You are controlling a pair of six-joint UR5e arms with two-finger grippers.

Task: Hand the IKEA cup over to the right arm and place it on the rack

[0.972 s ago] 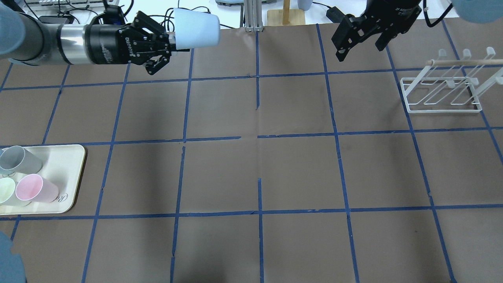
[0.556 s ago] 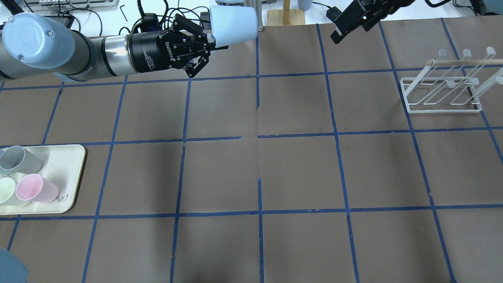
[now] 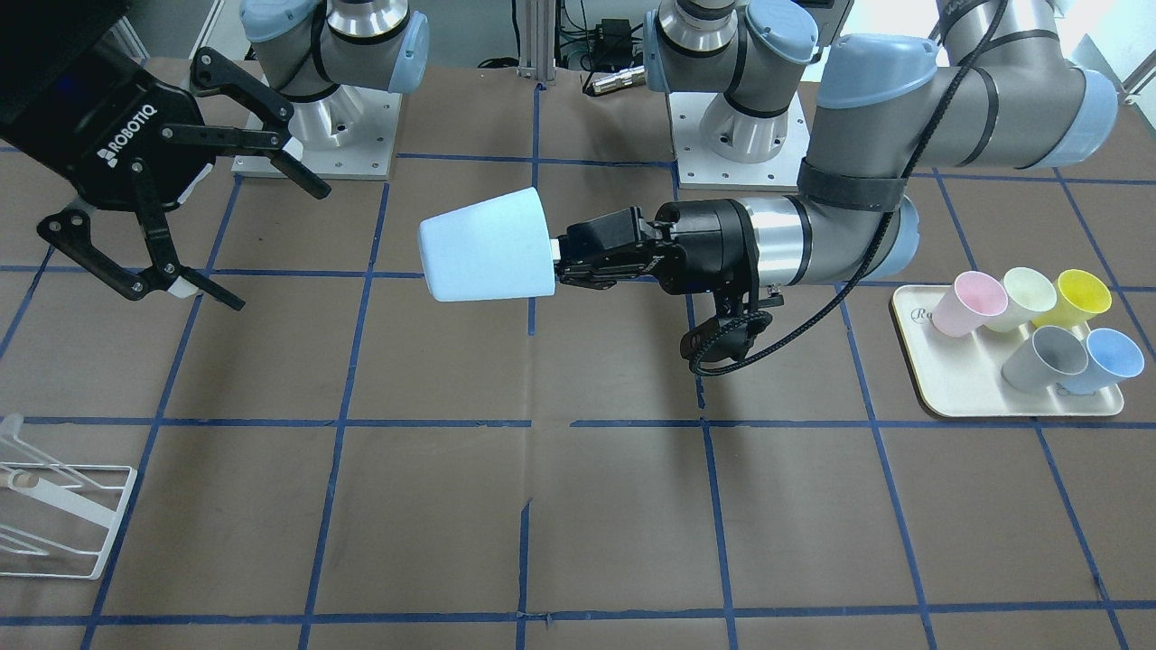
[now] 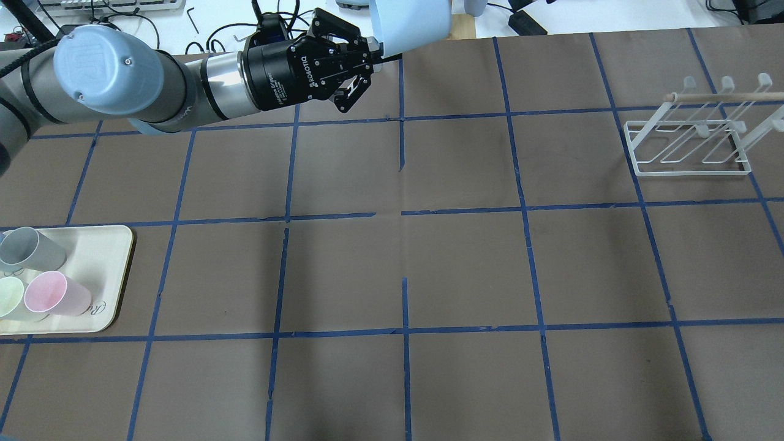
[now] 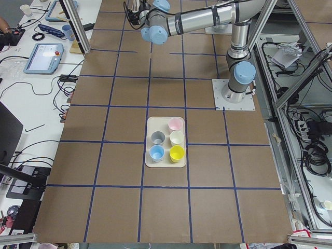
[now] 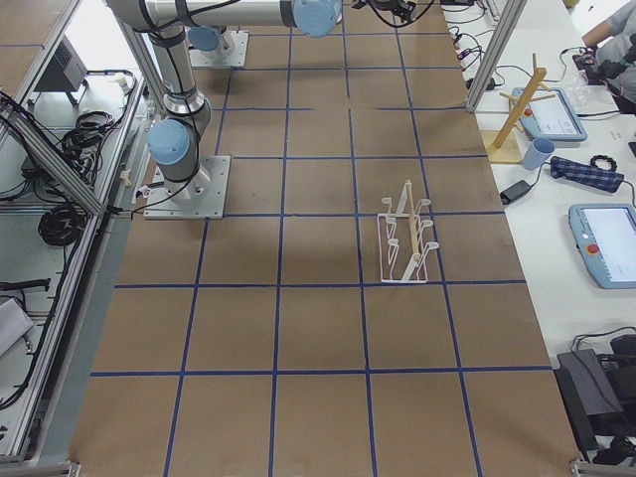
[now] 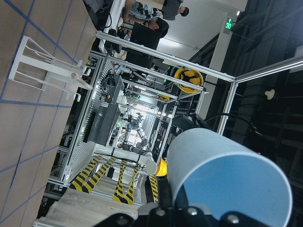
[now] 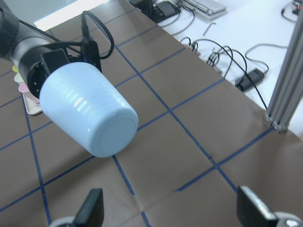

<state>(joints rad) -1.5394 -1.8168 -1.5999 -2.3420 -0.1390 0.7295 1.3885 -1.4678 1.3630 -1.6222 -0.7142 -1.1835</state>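
The pale light-blue IKEA cup [image 3: 488, 244] is held on its side above the table's middle, rim at my left gripper [image 3: 553, 259], base pointing at my right gripper. My left gripper is shut on the rim. The cup also shows at the top of the overhead view [image 4: 407, 24], with the left gripper [image 4: 375, 52] beside it, and in the left wrist view [image 7: 227, 175]. My right gripper [image 3: 275, 248] is open and empty, a short gap from the cup's base. In the right wrist view the cup [image 8: 87, 116] lies ahead of the spread fingertips [image 8: 92, 208]. The white wire rack [image 4: 692, 144] stands at the right.
A cream tray [image 3: 957, 388] on my left side holds a pink cup [image 3: 966, 302], a grey cup [image 3: 1043, 357], a deeper blue cup [image 3: 1106, 357] and others. The rack also shows in the front-facing view [image 3: 54, 515]. The brown table carries a blue tape grid.
My left arm has carried the cup rightward in the overhead view, toward the table's centre line. My right gripper has moved up out of the overhead view's top edge.
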